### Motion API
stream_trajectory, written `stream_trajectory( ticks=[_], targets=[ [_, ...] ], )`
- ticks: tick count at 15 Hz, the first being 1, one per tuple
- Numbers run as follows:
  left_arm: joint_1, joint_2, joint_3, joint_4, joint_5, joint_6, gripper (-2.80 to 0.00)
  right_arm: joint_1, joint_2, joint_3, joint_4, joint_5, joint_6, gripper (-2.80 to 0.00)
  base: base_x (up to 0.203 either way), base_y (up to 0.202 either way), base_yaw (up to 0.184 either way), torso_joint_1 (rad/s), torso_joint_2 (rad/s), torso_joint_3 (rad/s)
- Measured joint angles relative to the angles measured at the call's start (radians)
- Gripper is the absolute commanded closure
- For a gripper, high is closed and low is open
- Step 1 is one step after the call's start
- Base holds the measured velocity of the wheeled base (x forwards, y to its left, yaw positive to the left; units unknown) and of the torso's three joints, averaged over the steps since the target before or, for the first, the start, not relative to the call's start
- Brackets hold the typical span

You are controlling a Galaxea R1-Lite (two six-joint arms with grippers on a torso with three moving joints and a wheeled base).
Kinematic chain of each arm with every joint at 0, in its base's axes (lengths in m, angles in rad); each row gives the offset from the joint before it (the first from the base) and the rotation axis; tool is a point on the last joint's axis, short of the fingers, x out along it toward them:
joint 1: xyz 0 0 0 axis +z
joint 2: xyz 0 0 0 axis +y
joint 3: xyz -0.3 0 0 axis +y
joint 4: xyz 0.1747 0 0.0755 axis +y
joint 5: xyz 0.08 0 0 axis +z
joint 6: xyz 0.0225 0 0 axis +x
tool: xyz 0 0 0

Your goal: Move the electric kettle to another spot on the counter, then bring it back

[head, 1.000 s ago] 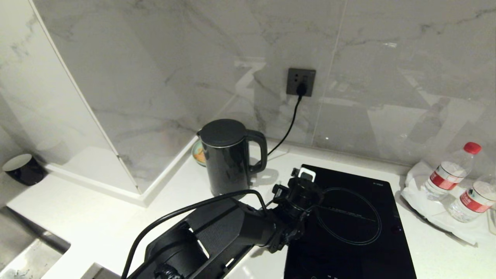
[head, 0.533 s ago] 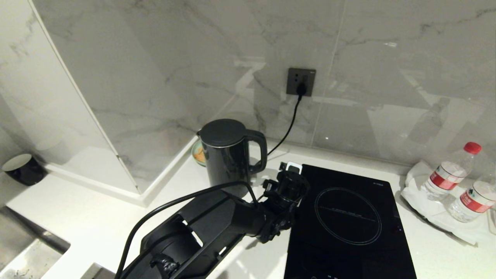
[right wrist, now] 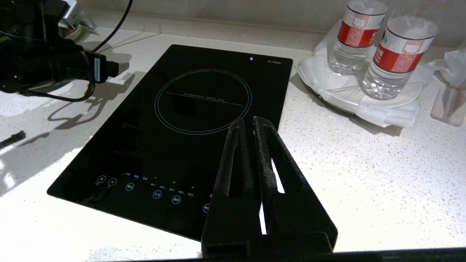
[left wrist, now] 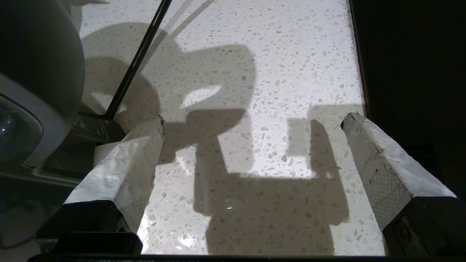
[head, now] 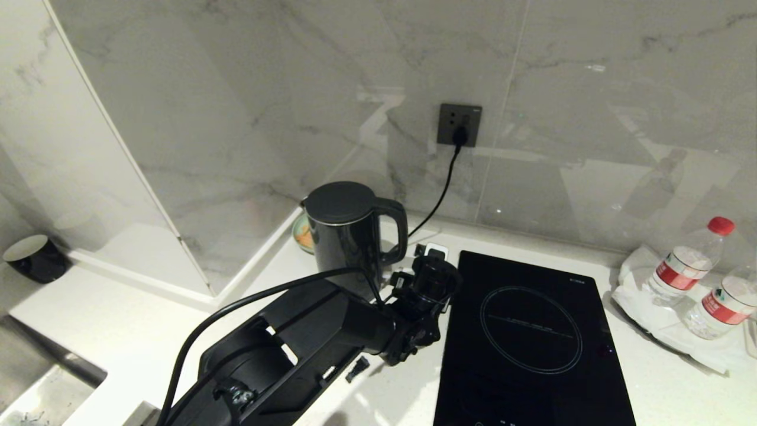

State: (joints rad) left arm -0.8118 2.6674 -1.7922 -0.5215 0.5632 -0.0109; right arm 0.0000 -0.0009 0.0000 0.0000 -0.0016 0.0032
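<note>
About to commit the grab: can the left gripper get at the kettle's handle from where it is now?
Probably yes. The left gripper is open beside the electric kettle, with only bare counter between its fingers; the power cord runs close by.

You see the electric kettle (head: 346,236), tall, glossy black and cylindrical, standing upright with its flat dark-grey lid shut and its loop handle turned to your right. It sits at the back of the white speckled counter (head: 136,322), near the wall corner.
</note>
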Motion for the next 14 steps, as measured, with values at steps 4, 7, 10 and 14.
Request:
stream_trajectory(
  ticks=[4, 7, 10, 14],
  targets=[
    [0.021, 0.000, 0.005, 0.000, 0.000, 0.001, -2.80, 0.000, 0.000, 0.000, 0.000, 0.000, 0.000, 0.00, 0.000, 0.000, 0.000, 0.000, 0.00, 0.000],
    [0.031, 0.000, 0.004, 0.000, 0.000, 0.002, -2.80, 0.000, 0.000, 0.000, 0.000, 0.000, 0.000, 0.00, 0.000, 0.000, 0.000, 0.000, 0.00, 0.000],
    [0.040, 0.005, 0.005, 0.000, -0.001, -0.001, -2.80, 0.000, 0.000, 0.000, 0.000, 0.000, 0.000, 0.00, 0.000, 0.000, 0.000, 0.000, 0.00, 0.000],
    [0.048, 0.015, 0.007, -0.002, -0.001, -0.002, -2.80, 0.000, 0.000, 0.000, 0.000, 0.000, 0.000, 0.00, 0.000, 0.000, 0.000, 0.000, 0.00, 0.000]
  ],
)
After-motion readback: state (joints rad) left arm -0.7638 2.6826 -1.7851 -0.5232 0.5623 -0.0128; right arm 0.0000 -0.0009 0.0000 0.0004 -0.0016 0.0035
